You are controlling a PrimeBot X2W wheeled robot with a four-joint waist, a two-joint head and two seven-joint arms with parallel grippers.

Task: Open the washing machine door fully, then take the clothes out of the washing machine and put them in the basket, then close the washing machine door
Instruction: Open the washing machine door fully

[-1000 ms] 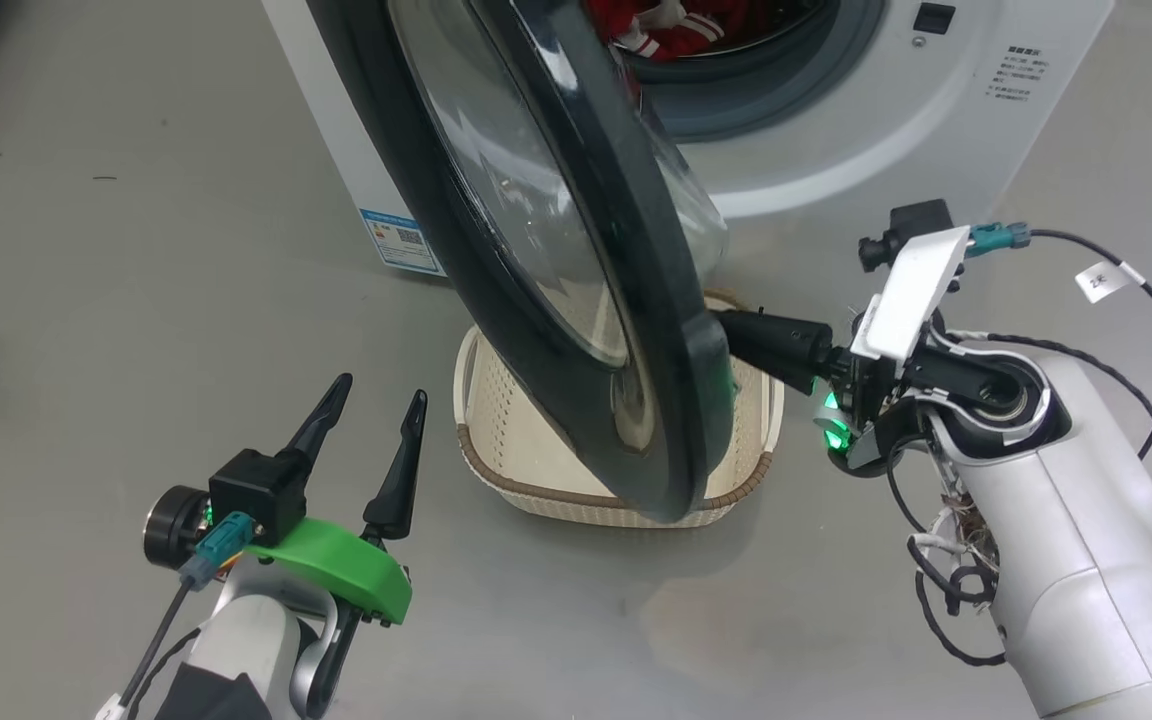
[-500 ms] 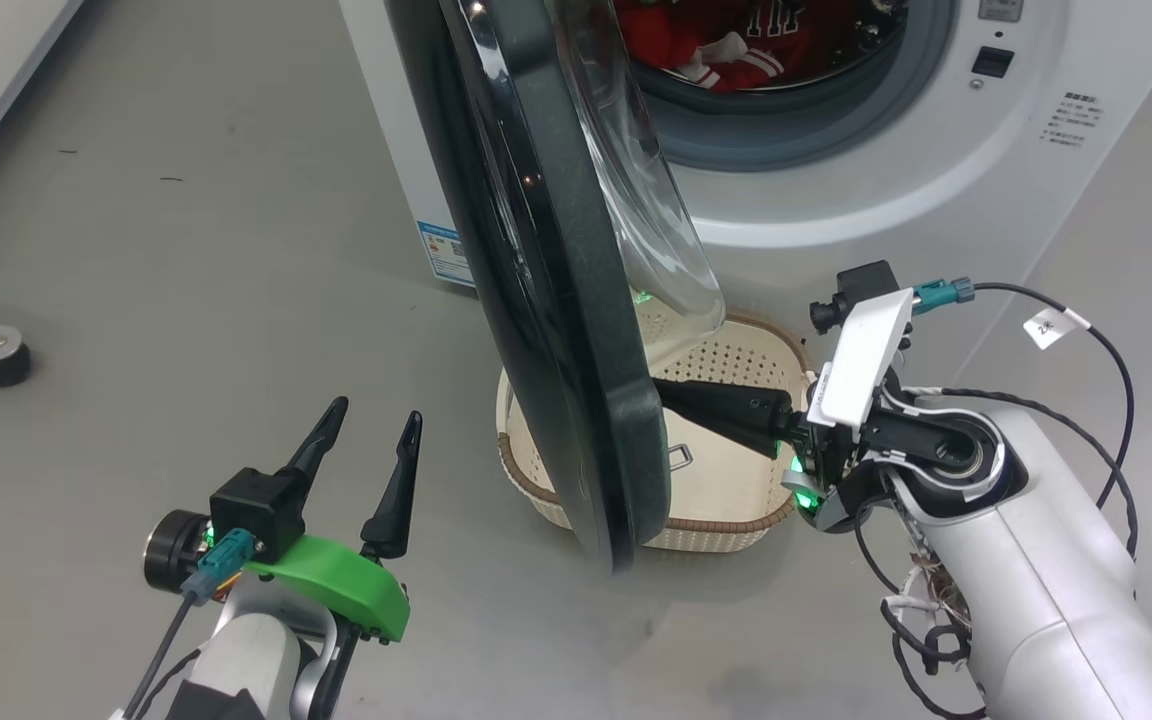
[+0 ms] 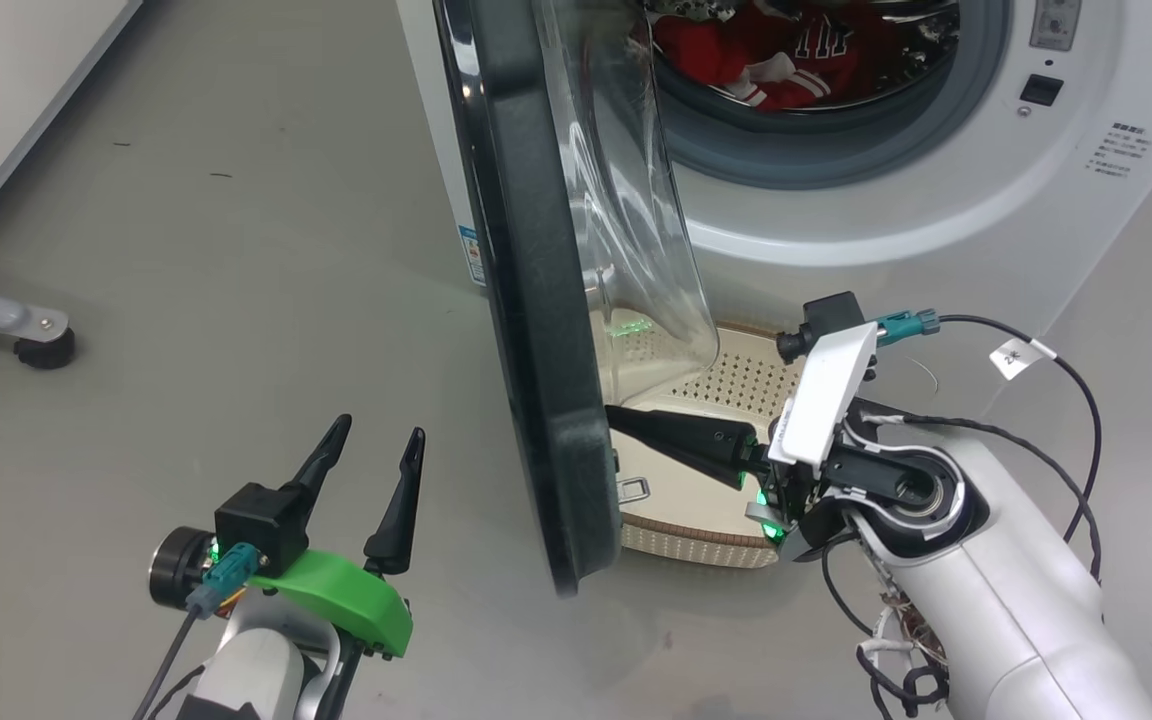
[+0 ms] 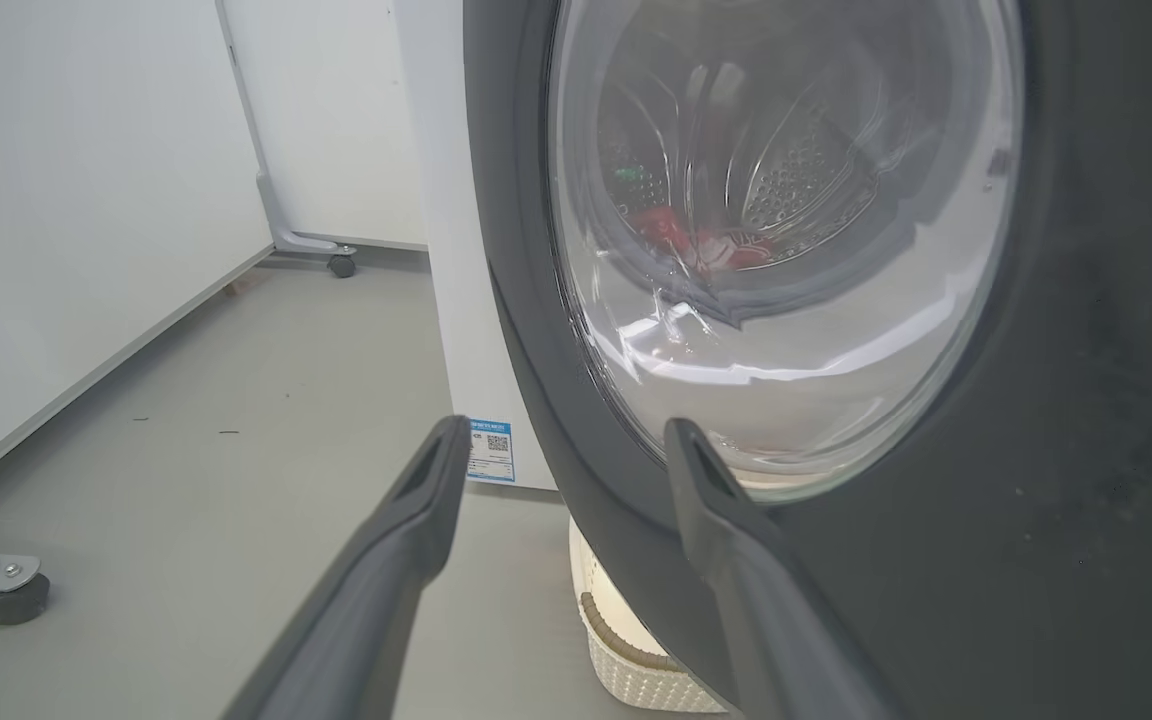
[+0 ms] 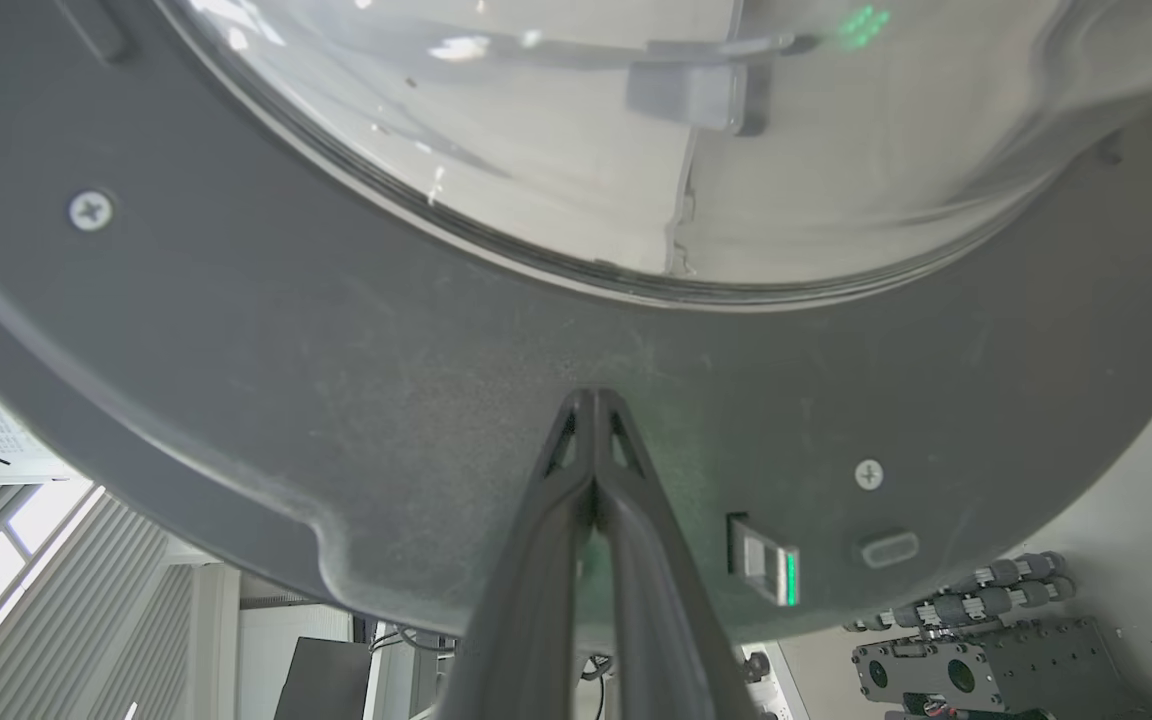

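Black and glossy, the washing machine door [image 3: 526,300] stands swung out from the washing machine [image 3: 836,240], and from our head we see it almost edge-on, its clear glass bowl [image 3: 636,230] bulging towards the drum side. Our right gripper [image 3: 616,418] is closed, its two dark fingers pressed together with nothing between them. Their tips touch the matt inner face of the door low down, just under the glass. Our right wrist view shows the same contact: the joined tips [image 5: 594,400] rest on the grey-black ring of the door [image 5: 336,400], with a small metal catch [image 5: 764,560] just beside them. Our left gripper [image 3: 379,430] hovers over the grey floor [image 3: 236,250] on the outer side of the door, apart from it, its fingers spread wide and holding nothing. In our left wrist view those fingers [image 4: 416,540] point at the lower outer rim of the door [image 4: 1036,500]. The clothes [image 3: 796,60] lie inside the drum, a red heap with white striped trim and some lettering, and through the glass we see them as a red patch [image 4: 696,240]. The basket [image 3: 696,530] sits on the floor right in front of the machine, under the drum mouth. The door's lower edge and our right gripper partly hide it. A blue label [image 3: 473,255] shows on the machine's front, near the door's outer side.
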